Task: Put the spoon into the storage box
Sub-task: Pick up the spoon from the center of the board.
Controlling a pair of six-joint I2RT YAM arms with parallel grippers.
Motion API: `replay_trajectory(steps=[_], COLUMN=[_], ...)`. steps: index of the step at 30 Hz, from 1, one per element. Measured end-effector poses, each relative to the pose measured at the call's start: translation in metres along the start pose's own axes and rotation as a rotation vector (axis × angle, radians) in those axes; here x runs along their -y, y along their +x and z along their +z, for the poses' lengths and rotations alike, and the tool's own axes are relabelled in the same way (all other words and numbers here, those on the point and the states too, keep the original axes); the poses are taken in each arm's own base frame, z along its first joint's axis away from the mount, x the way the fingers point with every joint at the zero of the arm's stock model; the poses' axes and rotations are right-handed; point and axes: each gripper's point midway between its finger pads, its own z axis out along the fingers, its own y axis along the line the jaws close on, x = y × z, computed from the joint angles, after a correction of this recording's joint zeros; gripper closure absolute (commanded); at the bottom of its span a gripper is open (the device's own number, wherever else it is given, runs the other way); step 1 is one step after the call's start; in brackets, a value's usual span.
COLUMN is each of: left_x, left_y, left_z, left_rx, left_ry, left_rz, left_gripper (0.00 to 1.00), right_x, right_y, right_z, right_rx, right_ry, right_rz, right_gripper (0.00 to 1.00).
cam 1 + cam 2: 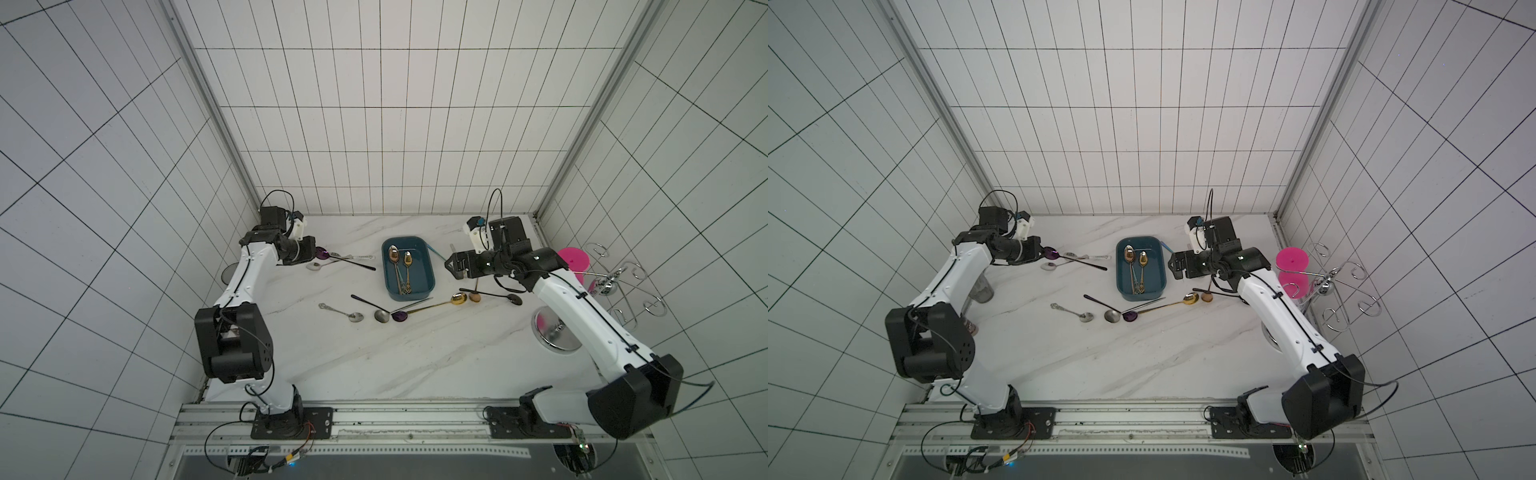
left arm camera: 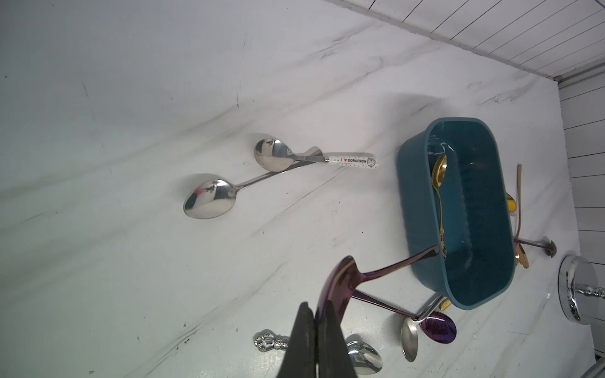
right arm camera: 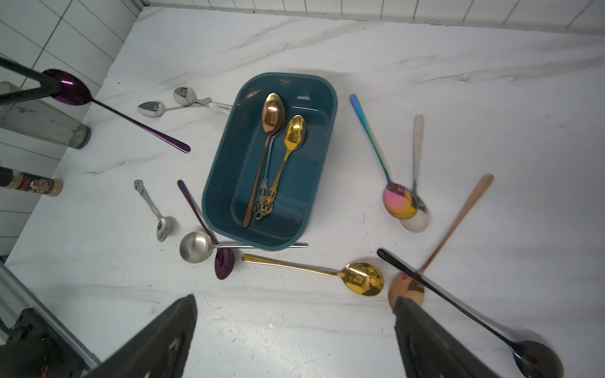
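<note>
Left tool [image 2: 316, 314] pinches a purple spoon [image 2: 337, 284] by its bowl; right tool [image 3: 294, 299] gapes empty. Its long handle could swivel it loose, short of the storage box [image 2: 414, 196].

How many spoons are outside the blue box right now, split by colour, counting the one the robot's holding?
Silver spoons: 5
Purple spoons: 2, counting the held purple spoon
Gold spoon: 1
Copper spoon: 1
Rainbow spoon: 1
Black spoon: 1
Total: 11
</note>
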Motion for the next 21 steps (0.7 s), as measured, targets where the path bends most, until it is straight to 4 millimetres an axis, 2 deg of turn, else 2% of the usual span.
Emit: replay_trajectory(steps=[7,16,21], left_x=[0.028,0.108,0.129], left_y=[-0.011,-0.018,-0.010], left_z=[-0.020,-0.063,-0.063], left_rx=[0.022,0.175,0.177], left_ry=[0.043,0.126,0.200], left_rz=[0.150,0.563,0.674], left_gripper=[1.00,1.00,1.00], right_x=[-0.053,-0.104,-0.124], right_y=[-0.008,-0.011,-0.016], right_z=[0.009,0.020,0.022], right_rx=[-0.040,-0.099,-0.105], right_ry=[-0.124,-0.337,-0.435], right_rz=[-0.146,-0.155,-0.121], right_gripper=[0.05,0.11,0.13])
